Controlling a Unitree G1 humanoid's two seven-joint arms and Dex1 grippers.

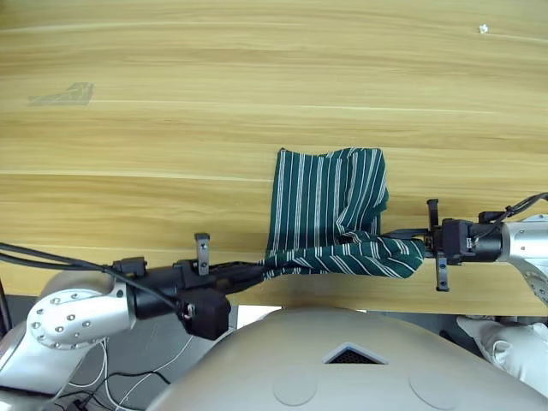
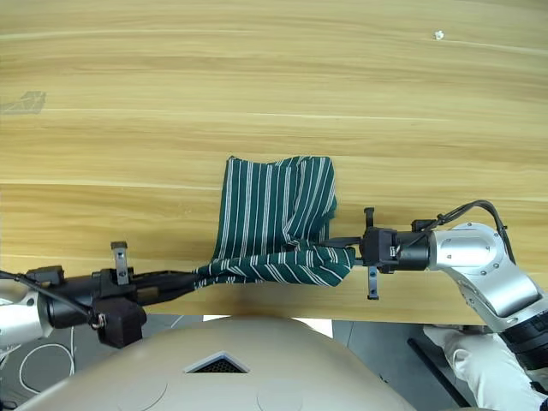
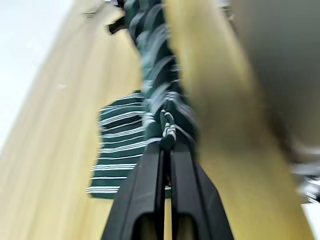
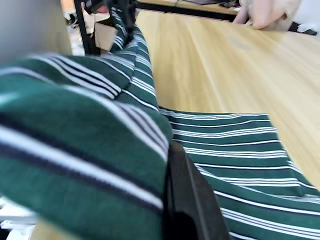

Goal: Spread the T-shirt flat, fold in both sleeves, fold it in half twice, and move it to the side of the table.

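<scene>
Here the left fingers [image 3: 150,180], two slim black bars lying flat against each other, are pinched shut on a gathered corner of the T-shirt [image 1: 330,197]. The soft cloth bunches into tight ridges right at their tips. Opposite them, the right fingers [image 4: 189,205] are clamped on the other end of the same edge. One smooth black finger shows there, with the fabric draped thickly over it.

Between the two sets of fingers the cloth is pulled into a rumpled, rope-like band. It is raised a little and runs side to side along the near edge of the table [image 1: 171,103]. The band's stripes slant and twist across it.

Beyond the fingers, away from the robot, the rest of the garment lies on the wood as a roughly rectangular folded panel. It is closer to the right fingers than to the left. The panel's long axis points away from the fingers, and its stripes run the same way. The fabric is a soft dark green knit with thin white stripes. A loose fold sags on the side nearer the right fingers, while the far corner on the left fingers' side is crisp.

The table is pale, smooth and wood-grained, with its grain running parallel to the held band. A small white speck [image 1: 484,29] lies far beyond the right fingers.
</scene>
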